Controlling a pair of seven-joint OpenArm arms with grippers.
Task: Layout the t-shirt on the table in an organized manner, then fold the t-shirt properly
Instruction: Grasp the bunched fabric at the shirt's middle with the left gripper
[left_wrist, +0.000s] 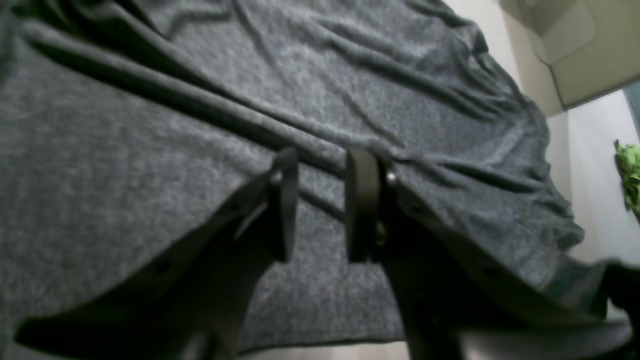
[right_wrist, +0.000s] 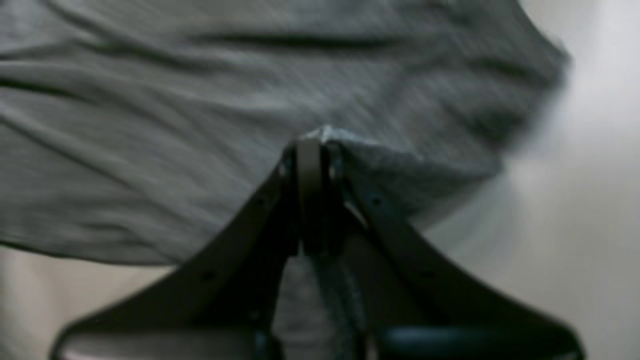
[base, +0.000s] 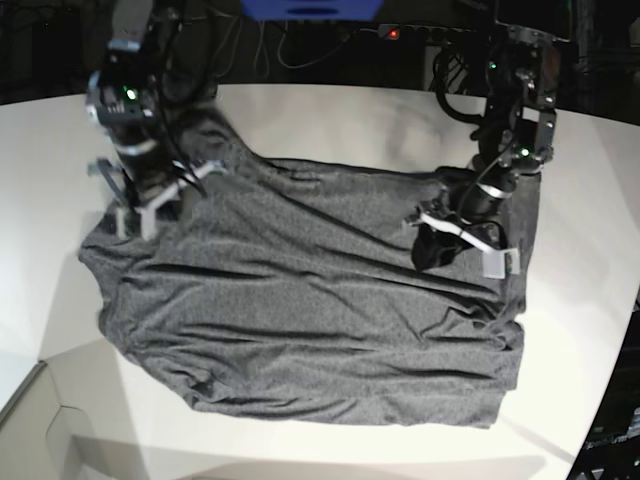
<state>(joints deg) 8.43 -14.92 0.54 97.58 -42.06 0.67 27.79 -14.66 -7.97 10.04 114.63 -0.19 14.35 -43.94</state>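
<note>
Right end effector (right_wrist: 312, 150) is pinched tight on a little peak of the t-shirt (base: 300, 310), near the edge of the cloth. Left end effector (left_wrist: 325, 200) has its two fingers a small way apart, and they hang well above the shirt. They do not press on the cloth, and nothing is caught between them.

The t-shirt lies spread on the white counter (base: 330, 110), mostly flat, with long wrinkles running across it.

What could go wrong? The right pinch holds only a small bit of cloth. If the arm pulls fast, the bit may slip out. If it pulls while the other arm comes down on the shirt, the cloth may bunch up or drag sideways and get more wrinkles. The corner near the counter's front edge could slide off if the whole shirt is tugged that way.

Some things are hard to see. The right wrist view is blurry. In the base view the arms cover the parts of the shirt under them, so I cannot make out the sleeves or the neck well. A small green thing (left_wrist: 630, 172) at the side is cut off, and I cannot tell what it is.
</note>
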